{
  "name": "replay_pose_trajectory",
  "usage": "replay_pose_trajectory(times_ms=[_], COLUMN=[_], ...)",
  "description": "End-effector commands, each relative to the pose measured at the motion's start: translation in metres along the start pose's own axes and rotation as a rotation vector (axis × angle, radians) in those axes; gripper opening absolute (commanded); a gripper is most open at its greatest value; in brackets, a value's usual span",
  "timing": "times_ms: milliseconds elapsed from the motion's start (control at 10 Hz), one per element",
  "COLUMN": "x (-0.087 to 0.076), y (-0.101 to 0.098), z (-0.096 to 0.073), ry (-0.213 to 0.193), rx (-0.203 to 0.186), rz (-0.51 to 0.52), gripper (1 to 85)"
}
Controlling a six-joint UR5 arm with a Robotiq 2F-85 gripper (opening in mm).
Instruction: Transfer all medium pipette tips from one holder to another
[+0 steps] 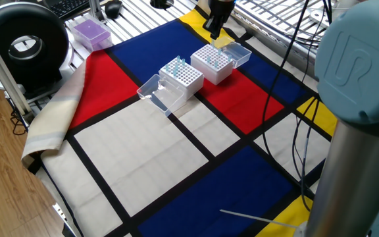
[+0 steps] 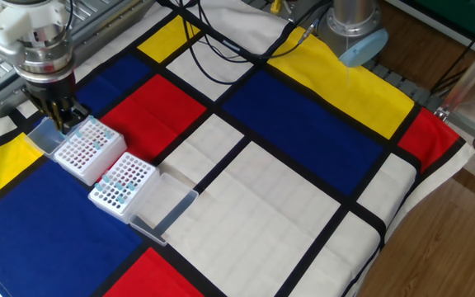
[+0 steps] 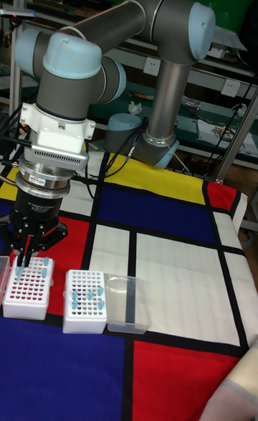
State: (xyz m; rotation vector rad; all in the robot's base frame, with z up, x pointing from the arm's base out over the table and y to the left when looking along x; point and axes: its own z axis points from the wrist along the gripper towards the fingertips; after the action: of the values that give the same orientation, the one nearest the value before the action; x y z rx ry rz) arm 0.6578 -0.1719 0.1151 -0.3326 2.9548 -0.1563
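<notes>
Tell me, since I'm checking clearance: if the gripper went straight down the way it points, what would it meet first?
Most likely the white rack under it, near its back edge where pale blue tips stand. The gripper hangs just above; depth is unclear, so it could meet the tips first.

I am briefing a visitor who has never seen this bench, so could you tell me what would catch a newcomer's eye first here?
First, the bold cloth of red, blue, yellow and white blocks covering the table. Next, the large grey arm reaching down, its end effector poised just above the far white rack. Beside that rack stands a second white rack holding a few pale blue tips, with a clear lid lying open next to it.
</notes>
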Motion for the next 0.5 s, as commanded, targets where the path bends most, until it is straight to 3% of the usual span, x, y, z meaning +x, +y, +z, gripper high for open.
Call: replay_pose_trajectory(times_ms=[0, 400], x=[-0.0021, -0.0013], y=[-0.0009, -0.0027], z=[0.0007, 0.0046], ry=[-0.007, -0.013], rx=[-0.006, -0.011], rz=[0.004, 0.003], gripper=[8.7, 8.7])
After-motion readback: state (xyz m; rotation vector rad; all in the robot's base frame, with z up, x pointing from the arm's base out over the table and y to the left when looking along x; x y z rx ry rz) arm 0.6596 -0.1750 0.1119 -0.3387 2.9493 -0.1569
